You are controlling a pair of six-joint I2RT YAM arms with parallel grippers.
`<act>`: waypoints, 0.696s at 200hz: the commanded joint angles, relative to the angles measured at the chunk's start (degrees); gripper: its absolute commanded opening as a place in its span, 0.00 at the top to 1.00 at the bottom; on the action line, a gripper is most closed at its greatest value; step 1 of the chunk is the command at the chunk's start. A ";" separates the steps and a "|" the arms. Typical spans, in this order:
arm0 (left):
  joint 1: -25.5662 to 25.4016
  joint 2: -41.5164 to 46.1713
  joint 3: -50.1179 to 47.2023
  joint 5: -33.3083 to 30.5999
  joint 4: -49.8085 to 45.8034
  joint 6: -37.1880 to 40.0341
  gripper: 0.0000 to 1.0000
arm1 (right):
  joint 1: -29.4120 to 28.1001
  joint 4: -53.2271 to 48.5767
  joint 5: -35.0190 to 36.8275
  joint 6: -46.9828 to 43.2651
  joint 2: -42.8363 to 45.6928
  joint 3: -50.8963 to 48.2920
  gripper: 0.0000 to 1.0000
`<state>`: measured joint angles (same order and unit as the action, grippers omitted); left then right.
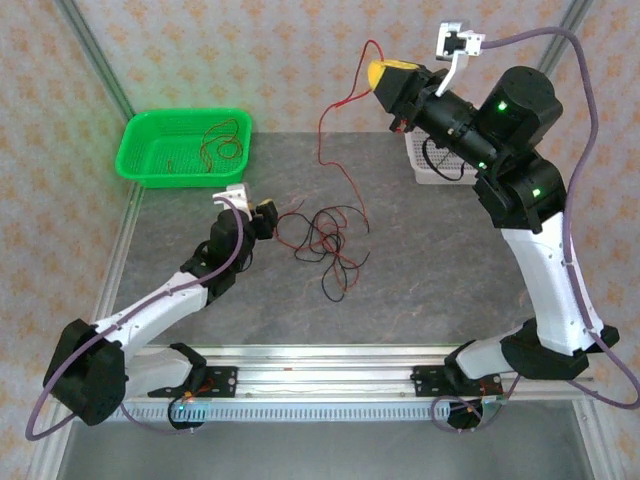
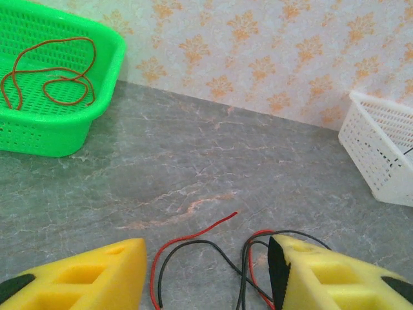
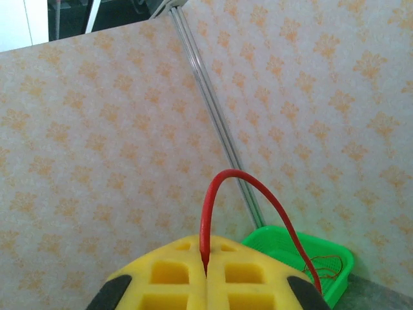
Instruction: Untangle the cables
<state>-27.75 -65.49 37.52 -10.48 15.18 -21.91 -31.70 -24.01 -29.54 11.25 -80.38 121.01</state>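
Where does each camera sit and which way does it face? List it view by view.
Top external: above and behind, looking down on the table, the tangled cables, the left arm and the right arm.
Left wrist: low over the table, facing the back wall; the open left gripper is empty.
Right wrist: raised, facing patterned wall; the right gripper is shut on a red cable.
Shared: both wrist views catch the green basket.
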 commanded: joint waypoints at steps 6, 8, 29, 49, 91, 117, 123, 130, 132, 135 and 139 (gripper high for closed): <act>-1.07 4.20 3.41 0.37 -2.91 2.31 0.45 | 0.24 0.98 -0.75 -3.51 -0.31 1.53 1.00; -1.03 4.45 3.72 0.37 -3.17 2.44 0.45 | 0.24 0.81 -0.84 -3.71 -0.31 1.54 1.00; -1.20 7.15 6.91 0.67 -6.08 4.82 0.43 | 0.24 -1.49 -2.30 -6.81 -0.52 0.99 1.00; -1.24 9.16 10.76 2.46 -8.96 7.39 0.40 | 0.20 -5.07 -4.82 -11.88 -0.49 0.21 1.00; -1.25 11.33 17.19 11.17 -12.27 11.54 0.39 | 0.24 -17.13 -11.78 -28.59 -0.91 -0.38 1.00; -1.34 11.54 20.45 21.76 -13.27 15.37 0.38 | 0.28 -23.38 -14.89 -38.89 -0.14 -2.54 1.00; -1.33 11.38 21.21 24.73 -13.70 16.55 0.38 | 0.24 -24.65 -15.42 -41.20 -0.07 -2.82 1.00; -1.28 11.27 21.97 28.03 -13.94 17.71 0.38 | 0.24 -26.31 -16.00 -43.73 -0.04 -3.04 1.00; -1.31 11.22 22.20 28.71 -13.95 18.18 0.38 | 0.24 -26.74 -16.12 -44.39 -0.13 -3.06 1.00; -1.39 11.18 22.51 30.11 -14.03 18.71 0.37 | 0.24 -27.43 -16.36 -45.27 -0.13 -3.00 1.00; -1.41 11.10 22.91 31.61 -14.05 19.27 0.37 | 0.26 -28.26 -16.64 -46.39 -0.26 -2.95 1.00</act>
<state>-28.67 -54.50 56.99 7.25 3.60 -8.78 -31.70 -44.53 -41.69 -22.13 -81.28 118.61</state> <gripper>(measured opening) 0.619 0.050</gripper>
